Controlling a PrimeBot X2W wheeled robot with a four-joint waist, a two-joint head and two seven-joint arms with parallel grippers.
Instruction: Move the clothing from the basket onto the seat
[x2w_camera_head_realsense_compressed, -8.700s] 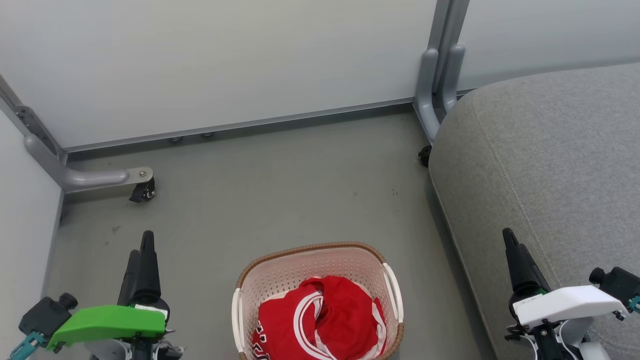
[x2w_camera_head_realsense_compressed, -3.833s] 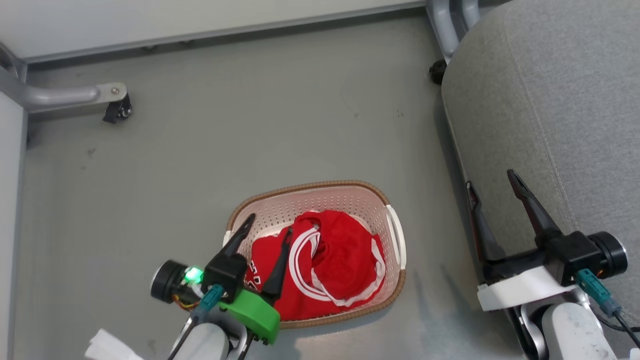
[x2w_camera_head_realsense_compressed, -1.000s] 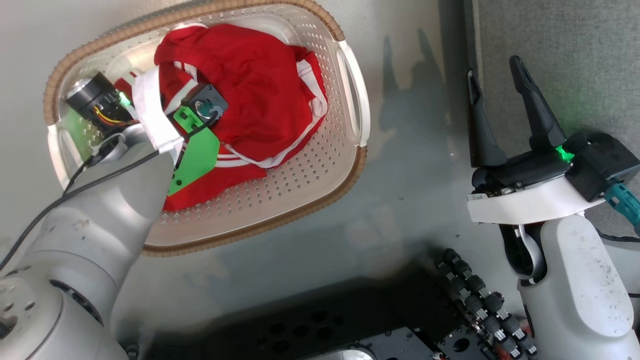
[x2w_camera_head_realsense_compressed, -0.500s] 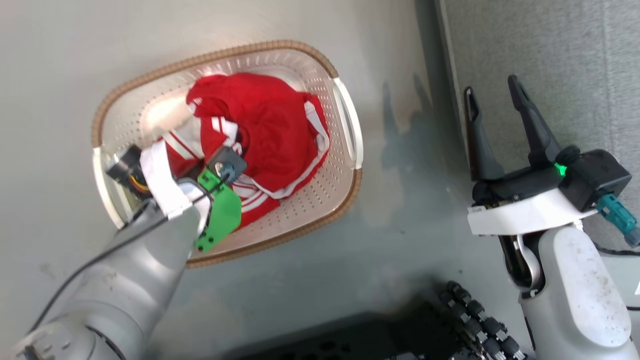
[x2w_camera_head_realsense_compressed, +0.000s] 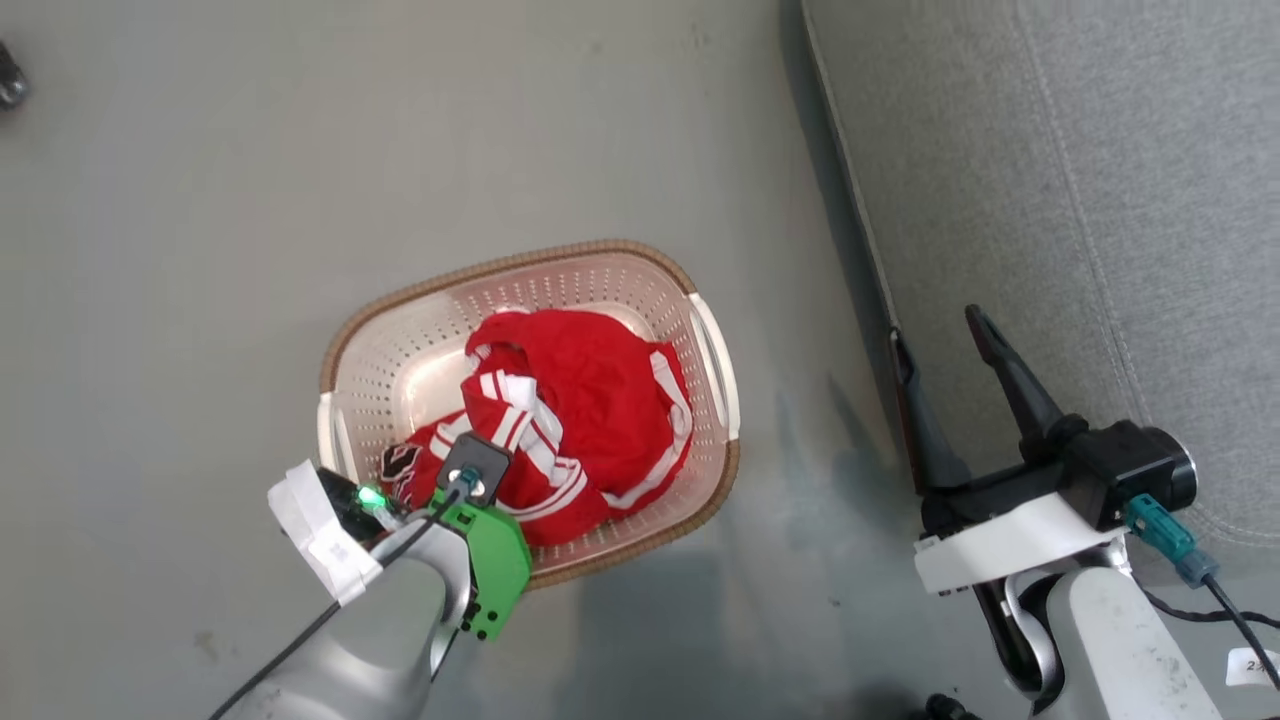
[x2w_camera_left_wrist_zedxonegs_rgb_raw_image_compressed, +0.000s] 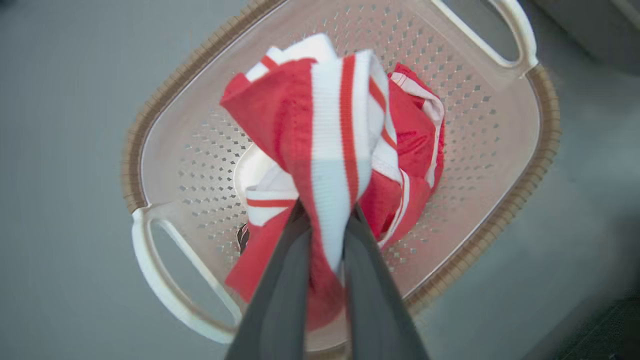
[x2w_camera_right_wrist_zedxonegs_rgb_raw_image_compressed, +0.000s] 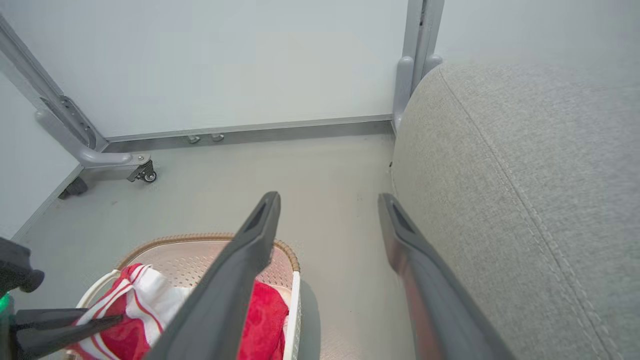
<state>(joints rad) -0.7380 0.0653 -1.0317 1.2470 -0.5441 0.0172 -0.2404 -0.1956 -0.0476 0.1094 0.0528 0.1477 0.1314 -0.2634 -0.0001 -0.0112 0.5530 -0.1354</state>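
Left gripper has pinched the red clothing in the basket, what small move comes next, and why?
Probably raise the left gripper straight up: it is shut on a fold of the clothing, the rest lies in the basket, and the seat is to the right.

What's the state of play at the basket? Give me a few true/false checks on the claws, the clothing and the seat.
1. The left claw is shut on the clothing. True.
2. The right claw holds a garment. False: it is open and holds nothing, next to the seat.
3. Part of the clothing lies inside the basket. True.
4. A garment lies on the seat. False: no red fabric is on the part of the seat in view; it is all at the basket.
5. The basket stands on the seat. False: it stands on the floor beside the seat.
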